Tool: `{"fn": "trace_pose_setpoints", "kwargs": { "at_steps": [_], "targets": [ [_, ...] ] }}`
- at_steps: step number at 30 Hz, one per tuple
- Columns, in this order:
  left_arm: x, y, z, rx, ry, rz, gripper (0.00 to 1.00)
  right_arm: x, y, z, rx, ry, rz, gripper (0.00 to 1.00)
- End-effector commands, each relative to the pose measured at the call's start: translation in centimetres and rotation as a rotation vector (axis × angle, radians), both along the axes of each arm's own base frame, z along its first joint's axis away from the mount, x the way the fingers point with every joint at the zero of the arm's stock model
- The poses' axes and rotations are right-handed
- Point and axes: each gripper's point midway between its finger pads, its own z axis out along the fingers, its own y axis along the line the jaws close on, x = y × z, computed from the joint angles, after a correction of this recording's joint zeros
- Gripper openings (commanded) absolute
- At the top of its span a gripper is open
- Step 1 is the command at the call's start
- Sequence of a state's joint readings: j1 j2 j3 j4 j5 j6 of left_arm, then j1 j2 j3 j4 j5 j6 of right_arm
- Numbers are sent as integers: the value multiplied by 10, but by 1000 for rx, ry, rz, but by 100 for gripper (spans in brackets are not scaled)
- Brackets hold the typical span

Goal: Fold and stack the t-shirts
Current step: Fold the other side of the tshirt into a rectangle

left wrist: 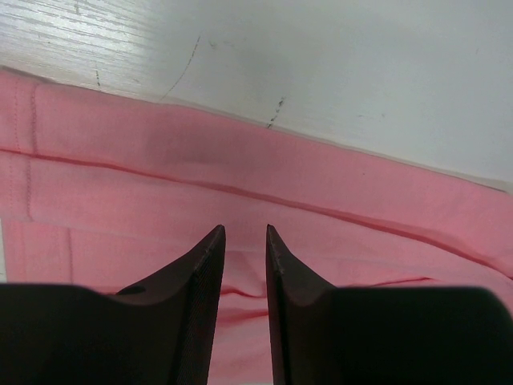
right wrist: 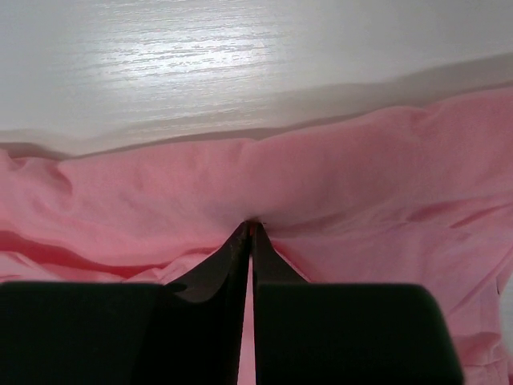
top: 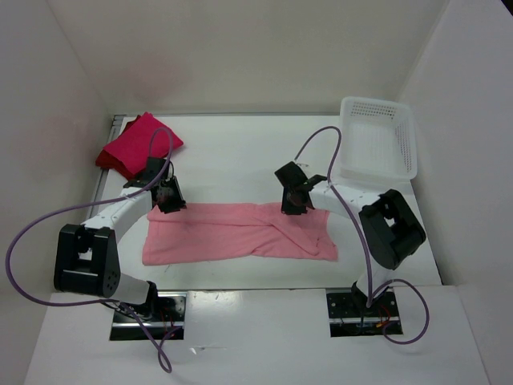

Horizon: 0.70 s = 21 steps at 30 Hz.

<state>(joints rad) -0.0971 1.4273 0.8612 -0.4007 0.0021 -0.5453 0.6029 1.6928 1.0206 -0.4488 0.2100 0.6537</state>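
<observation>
Tabletop (top: pixel 240 152); right hand (right wrist: pixel 251 228) low on shirt (top: pixel 232 233)

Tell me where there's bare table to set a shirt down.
Bare table lies between the red shirts and the white basket, behind the pink shirt. Its far edge is crowded by the left tool and right tool.

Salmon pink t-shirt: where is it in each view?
Top external: salmon pink t-shirt spread across the centre.
Left wrist: shirt fills the lower part.
Right wrist: shirt fills the lower part, puckered at the right gripper.
Shared landmark: white table beyond its far edge.
</observation>
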Motion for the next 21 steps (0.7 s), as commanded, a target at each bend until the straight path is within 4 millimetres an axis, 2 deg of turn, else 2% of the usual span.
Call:
{"fn": "trace_pose_setpoints", "kwargs": {
  "at_steps": [1, 4, 6, 7, 8, 10, 13, 15, 16, 17, 18, 21],
  "targets": [
    [6, -2, 17, 3, -54, -33, 35, -1, 3, 26, 25, -62, 7, 7],
    [6, -2, 17, 3, -54, -33, 35, -8, 8, 35, 49, -61, 27, 4],
    [6, -2, 17, 3, -54, -33, 35, -18, 8, 32, 49, -29, 45, 2],
    [5, -4, 17, -5, -54, -38, 35, -25, 8, 28, 54, -1, 55, 1],
    [5, -4, 17, -5, -54, -38, 35, -31, 17, 31, 68, -3, 86, 1],
    [8, -4, 21, -6, -64, -38, 35, -49, 22, 22, 73, 44, 118, 0],
    [8, 5, 25, 40, -64, -19, 35, -76, 34, 18, 102, 95, 166, 0],
    [13, 10, 43, 82, -118, -17, 35, -92, 40, 17, 106, 116, 202, 0],
    [10, 12, 41, 92, -108, -12, 35, -101, 40, 13, 104, 141, 206, 0],
    [12, 12, 50, 96, -128, -20, 35, -106, 45, 17, 110, 134, 228, 0],
    [11, 15, 51, 114, -119, -20, 35, -109, 42, 20, 108, 142, 220, 0],
    [12, 17, 61, 123, -144, -11, 35, -113, 49, 35, 135, 132, 252, 12]
  ]
}}
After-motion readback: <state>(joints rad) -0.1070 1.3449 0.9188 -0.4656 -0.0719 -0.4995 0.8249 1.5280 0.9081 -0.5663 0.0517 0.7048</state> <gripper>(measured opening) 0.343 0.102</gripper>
